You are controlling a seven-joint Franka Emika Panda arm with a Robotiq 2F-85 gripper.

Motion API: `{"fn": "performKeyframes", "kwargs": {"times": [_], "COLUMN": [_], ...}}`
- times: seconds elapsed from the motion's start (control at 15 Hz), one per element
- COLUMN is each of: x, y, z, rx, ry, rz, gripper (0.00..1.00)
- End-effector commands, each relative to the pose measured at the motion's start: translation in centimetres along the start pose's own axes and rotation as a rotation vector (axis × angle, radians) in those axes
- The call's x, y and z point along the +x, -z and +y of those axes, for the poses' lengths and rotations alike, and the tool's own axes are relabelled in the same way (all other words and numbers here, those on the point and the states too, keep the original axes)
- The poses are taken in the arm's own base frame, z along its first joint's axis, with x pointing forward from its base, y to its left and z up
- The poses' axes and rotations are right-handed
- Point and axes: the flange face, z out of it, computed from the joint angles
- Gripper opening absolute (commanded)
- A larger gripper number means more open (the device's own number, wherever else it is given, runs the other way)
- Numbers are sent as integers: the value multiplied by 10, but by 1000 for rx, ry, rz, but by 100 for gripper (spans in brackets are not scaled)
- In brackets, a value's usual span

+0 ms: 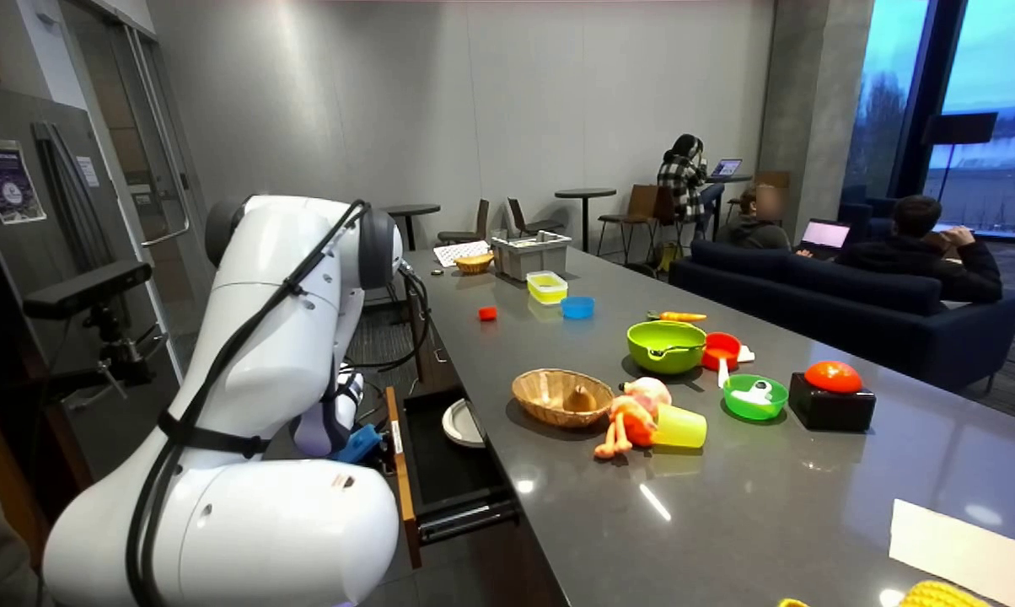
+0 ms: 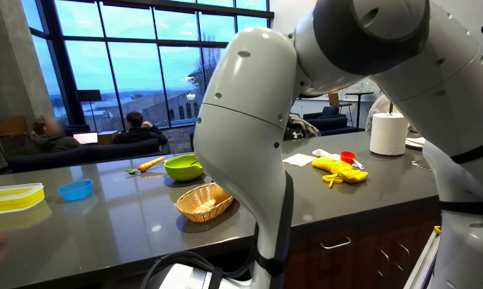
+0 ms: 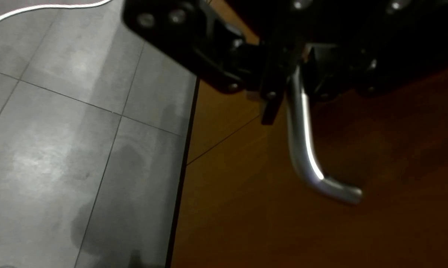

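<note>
Gripping, with nearly closed claw (image 3: pixel 294 100), a metal handle (image 3: pixel 302 145) apparently fixed to the front of an open drawer (image 1: pixel 440 476), left of the counter (image 1: pixel 592 531). Probably best moved straight along the drawer's line, without twisting.

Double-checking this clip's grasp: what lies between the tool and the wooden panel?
The metal handle: in the wrist view, it is gripped by the tool, and its bent end turns in toward the wooden panel. Nothing else shows between them.
</note>
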Motion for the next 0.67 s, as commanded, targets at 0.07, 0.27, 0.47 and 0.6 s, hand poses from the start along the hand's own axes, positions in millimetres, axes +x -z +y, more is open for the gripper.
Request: {"fn": "performKeyframes", "kwargs": {"times": [0.07, 0.27, 0.47, 0.6], "x": [-30, -30, -28, -24], "y": [-34, -34, -30, -28], "z": [-50, -51, -51, -52], "rx": [147, 158, 187, 191], "ry": [25, 26, 25, 20], "rz": [-35, -26, 8, 15], "gripper": [1, 33, 53, 66]}}
